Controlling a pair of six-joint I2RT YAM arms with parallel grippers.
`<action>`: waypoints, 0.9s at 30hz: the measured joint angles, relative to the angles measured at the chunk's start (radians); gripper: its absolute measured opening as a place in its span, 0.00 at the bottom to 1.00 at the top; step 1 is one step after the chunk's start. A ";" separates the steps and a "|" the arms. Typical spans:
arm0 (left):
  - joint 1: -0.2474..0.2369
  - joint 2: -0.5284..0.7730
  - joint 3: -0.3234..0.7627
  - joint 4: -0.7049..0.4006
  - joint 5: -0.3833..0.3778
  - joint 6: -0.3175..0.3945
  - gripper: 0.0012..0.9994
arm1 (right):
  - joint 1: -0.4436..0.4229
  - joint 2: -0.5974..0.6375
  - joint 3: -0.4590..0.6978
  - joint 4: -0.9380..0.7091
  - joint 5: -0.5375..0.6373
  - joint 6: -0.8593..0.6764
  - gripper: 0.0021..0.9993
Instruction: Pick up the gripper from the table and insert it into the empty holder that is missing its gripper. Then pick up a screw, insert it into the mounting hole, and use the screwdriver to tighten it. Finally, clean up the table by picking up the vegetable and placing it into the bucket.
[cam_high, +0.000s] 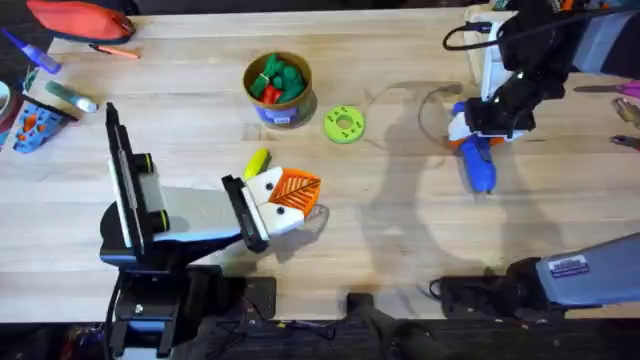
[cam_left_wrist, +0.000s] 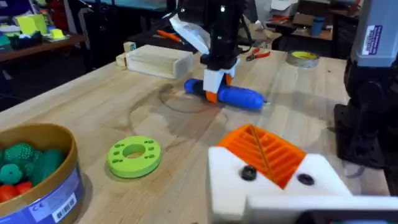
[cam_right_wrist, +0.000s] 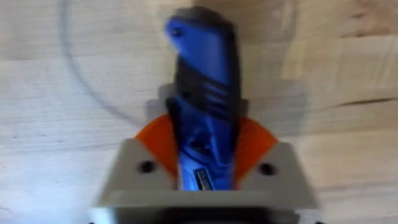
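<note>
While pinched in the right hand (cam_high: 480, 135), screwdriver (cam_high: 478, 165) lies flat, long axis toward the bases.

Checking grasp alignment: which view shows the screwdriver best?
Right wrist: the screwdriver sits lengthwise between the right pincer's orange pads. Overhead, its body is partly hidden under the arm. Left wrist shows it farther off, side-on.

You're looking at a pale wooden worktop (cam_high: 400, 250) with visible plank seams and grain, a dark floor strip along the overhead frame's bottom edge, a cluttered workshop behind in the left wrist view, a dark bench (cam_left_wrist: 37, 46) at upper left, evenly lit.
</note>
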 joint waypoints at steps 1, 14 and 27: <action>0.000 0.000 0.000 0.000 0.000 0.000 0.01 | 0.000 0.000 0.000 0.002 0.002 0.000 0.54; 0.000 0.000 0.000 0.000 0.000 0.000 0.01 | -0.007 0.000 0.010 -0.013 0.010 -0.038 0.97; 0.000 0.000 0.000 0.000 0.000 0.000 0.01 | -0.006 0.000 0.028 0.023 0.007 -0.148 0.99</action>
